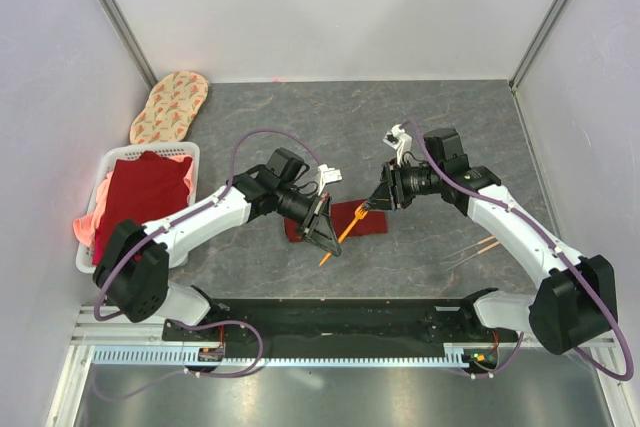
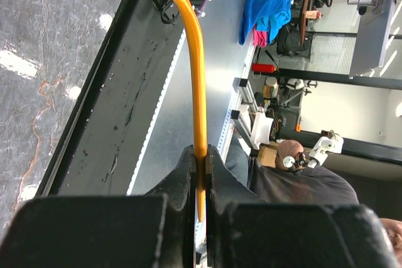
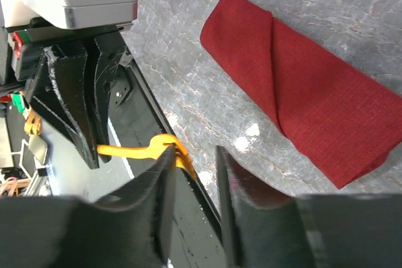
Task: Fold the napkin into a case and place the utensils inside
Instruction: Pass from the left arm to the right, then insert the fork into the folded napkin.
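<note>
Grey marbled tabletop fills the bay between pale walls, with a black base rail along the near edge where both arms are bolted.

Just beyond the rail, toward the right, a few thin loose utensils, orange and silver, lie flat on the stone, well apart from both arms.

At mid-table the left gripper has its jaws pressed together on the handle end of a slender orange-gold fork. The left wrist view shows the two black fingers clamped on the handle, which runs straight away from them and curves at its far end. The fork hangs tilted in the air over the near edge of the case.

The right gripper meets the fork's other end. In its own wrist view its jaws stand spread, with the fork's curved head at the inner face of one finger and a gap to the other.

Beneath them lies the dark red napkin, folded into a flat layered rectangular case resting on the table.

Farther left stands a white slatted basket holding a brighter red cloth stack; beyond it, in the far corner, lies an oval beige patterned mat.
</note>
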